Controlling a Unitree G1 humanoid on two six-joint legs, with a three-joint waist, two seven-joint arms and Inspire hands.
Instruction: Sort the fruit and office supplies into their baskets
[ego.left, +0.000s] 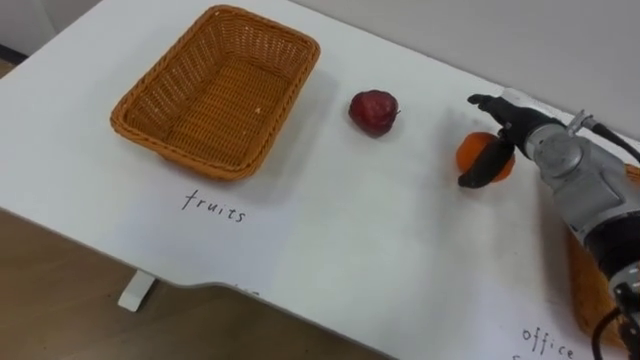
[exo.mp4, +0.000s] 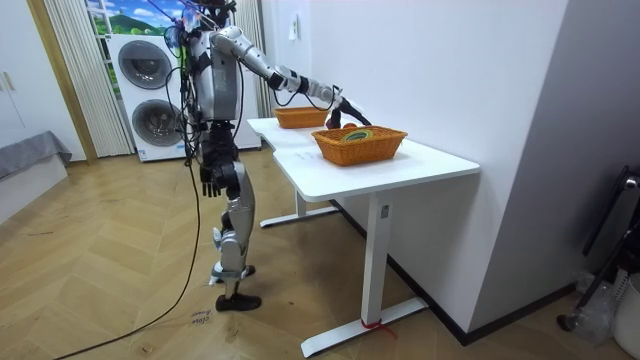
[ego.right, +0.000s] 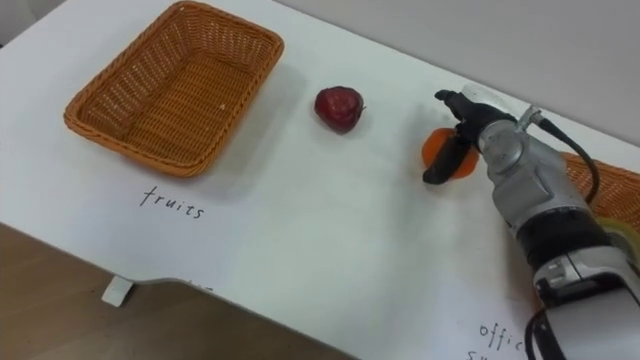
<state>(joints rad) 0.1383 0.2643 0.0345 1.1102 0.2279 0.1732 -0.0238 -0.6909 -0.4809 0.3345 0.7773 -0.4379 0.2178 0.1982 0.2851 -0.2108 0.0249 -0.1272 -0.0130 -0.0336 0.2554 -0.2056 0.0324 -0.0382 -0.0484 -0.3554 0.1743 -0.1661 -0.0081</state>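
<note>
An orange (ego.left: 478, 155) lies on the white table (ego.left: 330, 230), right of centre. My right hand (ego.left: 528, 126) reaches over it from the right, open, with the thumb in front of the orange and the fingers stretched out behind it. A dark red apple (ego.left: 374, 110) sits apart, between the orange and the empty wicker basket (ego.left: 218, 88) labelled "fruits" at the far left. A second wicker basket (ego.left: 583, 285) labelled "office" stands at the right edge, partly hidden by my arm. My left hand (exo.mp4: 207, 182) hangs by my side.
I stand at the table's long side, with a white wall just behind the table. In the room view the office basket (exo.mp4: 360, 144) holds some items. Washing machines (exo.mp4: 148, 95) stand behind me, and the wooden floor lies around the table.
</note>
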